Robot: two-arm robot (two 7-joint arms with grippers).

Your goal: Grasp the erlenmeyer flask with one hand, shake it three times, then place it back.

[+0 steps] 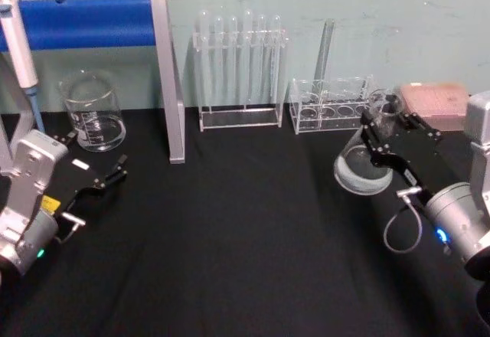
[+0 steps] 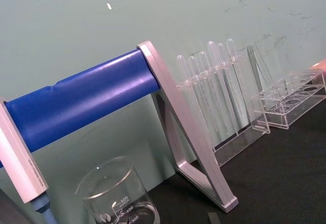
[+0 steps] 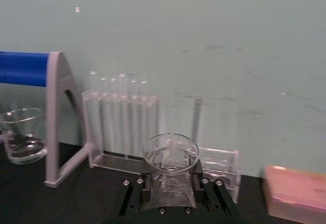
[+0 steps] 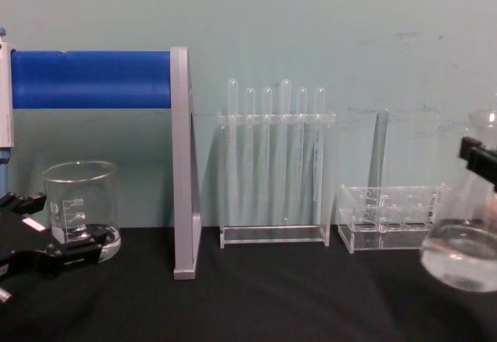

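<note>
My right gripper is shut on the neck of the erlenmeyer flask, a clear conical flask with a little liquid in its wide base. The flask is tilted, its base swung toward the table's middle and held off the black cloth at the right. In the right wrist view its flared rim sits between the black fingers. In the chest view the flask hangs at the right edge under the gripper. My left gripper rests open at the left, near the beaker, holding nothing.
A glass beaker stands at the back left under a blue roller on a grey frame. A rack of test tubes and a low clear rack line the back wall. A pink box lies at the back right.
</note>
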